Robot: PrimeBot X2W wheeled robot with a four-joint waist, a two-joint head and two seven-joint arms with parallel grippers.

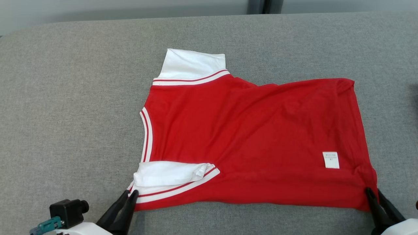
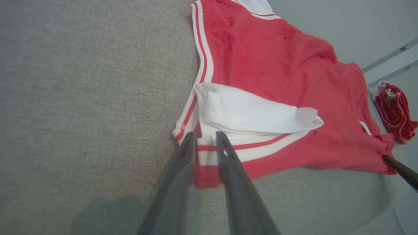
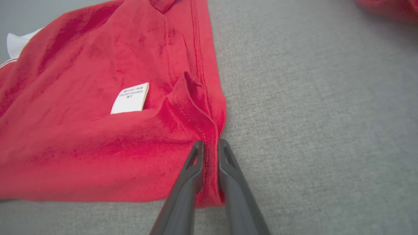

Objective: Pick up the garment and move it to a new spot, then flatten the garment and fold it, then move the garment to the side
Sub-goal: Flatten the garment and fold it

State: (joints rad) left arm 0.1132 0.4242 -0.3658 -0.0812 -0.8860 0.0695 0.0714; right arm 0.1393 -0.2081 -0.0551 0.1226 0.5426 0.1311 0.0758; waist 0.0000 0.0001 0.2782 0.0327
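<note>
The garment (image 1: pixel 248 137) is a red shirt with white sleeves and red-and-white striped trim, spread flat on the grey table with a white label near its right hem. My left gripper (image 1: pixel 130 195) is shut on the garment's near left corner, by the folded white sleeve (image 2: pixel 251 111); the striped cloth sits pinched between its fingers (image 2: pixel 206 138). At the near right corner my right gripper (image 1: pixel 373 192) is shut on the red hem (image 3: pixel 210 143), next to the label (image 3: pixel 130 98).
The grey cloth-covered table (image 1: pixel 65 114) stretches wide to the left and behind the garment. Another bunched red cloth (image 2: pixel 393 112) lies beyond the garment's right end. The table runs on below the grippers, its near edge out of view.
</note>
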